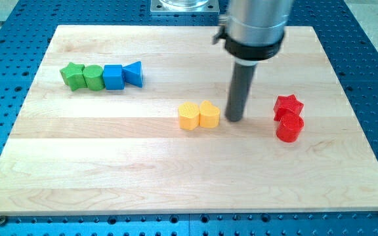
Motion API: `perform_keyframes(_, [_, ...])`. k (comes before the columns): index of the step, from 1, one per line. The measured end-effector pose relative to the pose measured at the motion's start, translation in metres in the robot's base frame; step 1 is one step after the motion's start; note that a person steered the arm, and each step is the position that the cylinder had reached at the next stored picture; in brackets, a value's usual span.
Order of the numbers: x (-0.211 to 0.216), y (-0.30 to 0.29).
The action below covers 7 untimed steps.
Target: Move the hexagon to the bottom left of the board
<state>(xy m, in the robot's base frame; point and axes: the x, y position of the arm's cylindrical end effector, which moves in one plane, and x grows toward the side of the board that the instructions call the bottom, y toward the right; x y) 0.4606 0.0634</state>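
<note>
The yellow hexagon [189, 116] lies near the middle of the wooden board [110, 170]. A yellow heart [209, 114] touches its right side. My tip [235, 120] rests on the board just to the right of the yellow heart, close to it, with the hexagon beyond the heart on the left. The dark rod rises from the tip to the grey arm body at the view's top.
A green star [73, 75], a green cylinder [92, 77], a blue cube [113, 77] and a blue triangle [134, 73] stand in a row at the upper left. A red star [288, 106] and a red cylinder [289, 128] sit right of my tip.
</note>
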Motion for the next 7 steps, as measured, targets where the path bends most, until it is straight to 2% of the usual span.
perform_keyframes(2, [0.003, -0.077])
perform_keyframes(5, [-0.013, -0.111])
perform_keyframes(6, [0.011, -0.142])
perform_keyframes(7, [0.015, -0.181])
